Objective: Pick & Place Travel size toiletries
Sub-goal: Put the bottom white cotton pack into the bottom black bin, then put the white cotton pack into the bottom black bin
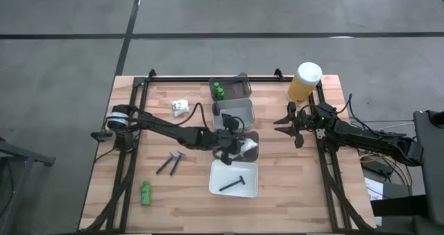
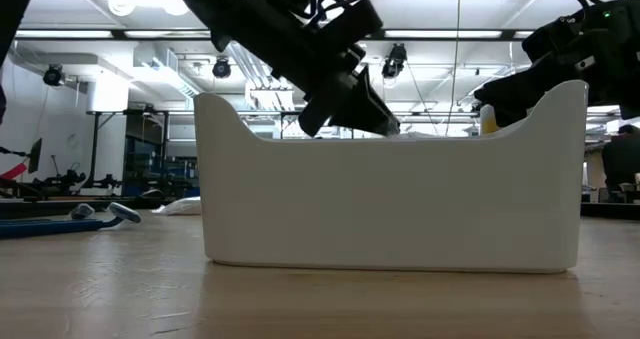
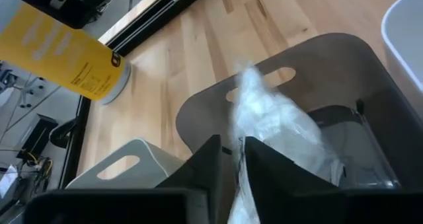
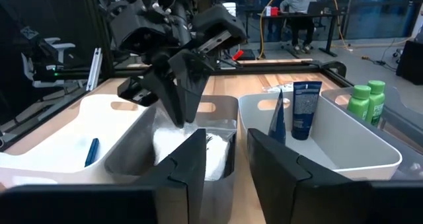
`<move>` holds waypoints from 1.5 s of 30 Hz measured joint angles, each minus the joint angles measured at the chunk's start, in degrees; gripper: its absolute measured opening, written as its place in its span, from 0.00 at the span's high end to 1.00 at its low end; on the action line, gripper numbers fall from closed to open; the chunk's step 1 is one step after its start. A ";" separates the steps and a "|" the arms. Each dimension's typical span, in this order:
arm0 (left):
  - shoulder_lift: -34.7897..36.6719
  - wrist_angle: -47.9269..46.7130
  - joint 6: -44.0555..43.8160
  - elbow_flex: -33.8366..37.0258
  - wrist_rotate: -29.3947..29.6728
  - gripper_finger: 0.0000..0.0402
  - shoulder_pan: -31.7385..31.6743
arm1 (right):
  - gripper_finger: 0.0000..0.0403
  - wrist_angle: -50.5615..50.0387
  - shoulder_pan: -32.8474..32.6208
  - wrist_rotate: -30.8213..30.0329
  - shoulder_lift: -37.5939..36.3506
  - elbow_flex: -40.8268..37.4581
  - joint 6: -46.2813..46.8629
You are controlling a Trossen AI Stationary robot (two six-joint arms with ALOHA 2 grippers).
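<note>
Left gripper (image 3: 228, 168) over grey tray (image 3: 344, 59) — fingers slightly parted, white packet (image 3: 271, 125) between them; right gripper (image 1: 286, 126) narrowly spread, empty.

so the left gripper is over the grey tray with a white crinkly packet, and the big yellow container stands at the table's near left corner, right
Not quite. The left gripper is indeed over the grey tray with the white crinkly packet, but the big yellow white-capped container stands at the far right corner of the table, beside the waiting right gripper. The high view shows this.
</note>
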State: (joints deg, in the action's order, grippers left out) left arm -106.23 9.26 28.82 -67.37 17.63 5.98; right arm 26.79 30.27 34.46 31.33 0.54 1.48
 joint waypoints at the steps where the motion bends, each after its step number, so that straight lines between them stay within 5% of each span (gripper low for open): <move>1: 0.05 0.02 0.00 0.00 0.00 0.80 0.00 | 0.75 0.00 -0.01 0.02 0.00 0.00 0.00; 8: 2.49 -1.88 -0.39 0.09 0.07 0.68 0.11 | 0.81 0.00 -0.01 0.00 0.00 0.00 0.00; 15: 12.34 -8.80 -1.91 2.19 -0.07 0.67 0.11 | 0.87 -0.01 0.01 0.00 0.04 0.00 0.00; 33: 48.07 14.75 -2.66 26.57 6.14 0.67 -1.05 | 0.82 -0.42 0.01 0.00 0.24 -0.02 0.00; 40: 57.26 17.02 -14.82 38.20 6.99 0.67 -1.05 | 0.76 -0.42 0.00 0.00 0.26 -0.01 0.00; 45: 60.10 15.47 -22.47 44.42 13.48 0.67 -1.05 | 0.73 -0.42 0.00 0.00 0.26 -0.02 0.00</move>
State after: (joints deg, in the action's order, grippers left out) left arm -46.14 24.73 6.35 -22.95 31.11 4.93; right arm 26.37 30.27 34.46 31.59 0.52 1.48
